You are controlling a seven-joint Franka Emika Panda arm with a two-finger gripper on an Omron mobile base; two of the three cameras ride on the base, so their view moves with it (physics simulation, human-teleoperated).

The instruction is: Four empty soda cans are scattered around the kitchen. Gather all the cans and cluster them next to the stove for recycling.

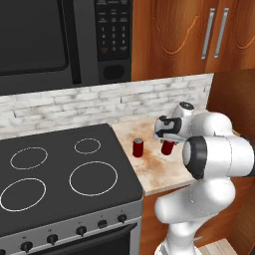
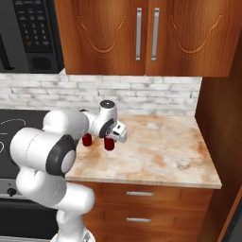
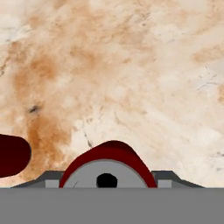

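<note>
A red soda can (image 1: pixel 168 148) (image 2: pixel 109 143) stands upright on the marble counter to the right of the stove (image 1: pixel 64 164) (image 2: pixel 7 137). My gripper (image 1: pixel 167 140) (image 2: pixel 110 138) (image 3: pixel 107 179) comes down over it and is shut on its sides. In the hand view its silvery top (image 3: pixel 106 175) sits between the two fingertips. A second red soda can (image 1: pixel 138 147) (image 2: pixel 87 139) (image 3: pixel 12 155) stands a short way to the left, close to the stove's right edge and apart from the gripper.
The beige marble counter (image 1: pixel 149 172) (image 2: pixel 160 151) runs right to a wooden side panel (image 2: pixel 222 118). A black microwave (image 1: pixel 55 40) hangs above the stove, wooden cabinets (image 2: pixel 142 33) above the counter. A white brick wall (image 2: pixel 142 97) stands behind.
</note>
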